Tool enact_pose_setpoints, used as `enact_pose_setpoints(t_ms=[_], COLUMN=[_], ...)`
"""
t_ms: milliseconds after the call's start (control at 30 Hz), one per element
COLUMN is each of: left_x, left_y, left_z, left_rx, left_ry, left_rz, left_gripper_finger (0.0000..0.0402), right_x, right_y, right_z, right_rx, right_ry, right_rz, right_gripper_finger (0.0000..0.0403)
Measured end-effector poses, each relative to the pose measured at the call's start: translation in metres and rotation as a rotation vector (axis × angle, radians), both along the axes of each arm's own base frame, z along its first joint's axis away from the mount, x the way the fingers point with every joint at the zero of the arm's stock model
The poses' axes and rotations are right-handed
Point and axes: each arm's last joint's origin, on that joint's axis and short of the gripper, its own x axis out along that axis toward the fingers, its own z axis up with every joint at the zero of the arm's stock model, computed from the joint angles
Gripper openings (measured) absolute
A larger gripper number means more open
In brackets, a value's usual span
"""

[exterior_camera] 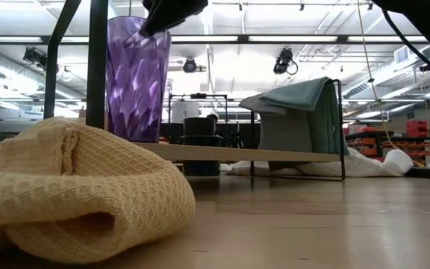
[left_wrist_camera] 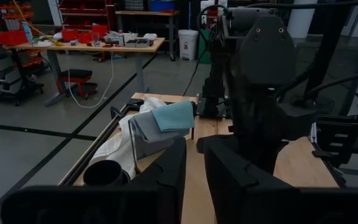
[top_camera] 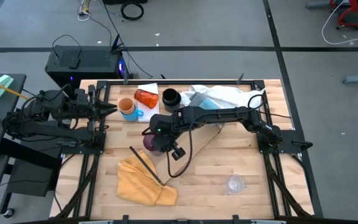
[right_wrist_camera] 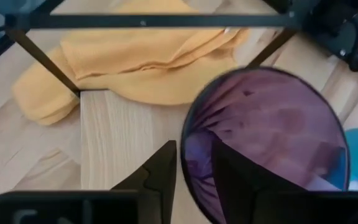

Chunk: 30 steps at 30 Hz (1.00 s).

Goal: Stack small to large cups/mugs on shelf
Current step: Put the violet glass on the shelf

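My right gripper (top_camera: 156, 142) is partly open at the translucent purple cup (top_camera: 149, 142), which stands upright near the table's middle beside the pale wooden shelf (exterior_camera: 260, 155). The shelf also shows in the right wrist view (right_wrist_camera: 107, 137). The small orange cup (top_camera: 125, 104) sits inside the bright blue mug (top_camera: 131, 114). The red-orange tumbler (top_camera: 146, 98) lies on its side, and the black mug (top_camera: 170, 98) stands beside it at the back. My left gripper (top_camera: 112, 109) is slightly open and empty, left of the blue mug. The dark bluish cup does not show. My right gripper straddles the purple cup's wall at its rim (right_wrist_camera: 185, 155), one finger (right_wrist_camera: 229, 177) inside the cup and one finger (right_wrist_camera: 160, 168) outside. The fingers come from above, pointing down. The cup is upright (exterior_camera: 136, 75); its base shows in the low view.
A crumpled yellow cloth (top_camera: 143, 180) lies at the near left, with a black rod (top_camera: 145, 164) across it. White and teal cloths (top_camera: 219, 96) are heaped at the back right. A clear plastic piece (top_camera: 235, 183) lies near the front right. A white pad (top_camera: 148, 88) lies at the back.
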Motion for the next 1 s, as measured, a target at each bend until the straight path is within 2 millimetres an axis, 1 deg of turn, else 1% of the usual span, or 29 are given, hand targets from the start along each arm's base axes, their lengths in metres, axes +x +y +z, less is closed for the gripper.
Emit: enact_pose_setpoints(t_ms=[167,500,733,1000], left_x=[0.0,0.0,0.0,0.0], left_y=[0.0,0.0,0.0,0.0], left_z=[0.0,0.0,0.0,-0.0001], left_rx=[0.004,0.008,0.008,0.007], left_ry=[0.0,0.001,0.001,0.003], left_rz=[0.0,0.0,-0.001,0.0], left_gripper_finger=[0.0063,0.0068,0.0062,0.0069], right_x=[0.0003,0.0004,0.0001,0.0024], right_y=[0.0037,0.0037,0.006,0.0057], right_z=[0.0011,0.0015,0.0015,0.003], right_rx=[0.001,0.002,0.011,0.008], right_ry=[-0.012,-0.02,-0.019,-0.048], right_rz=[0.008,0.029,0.039,0.039], right_gripper_finger=[0.0107,0.0105,0.0105,0.0105])
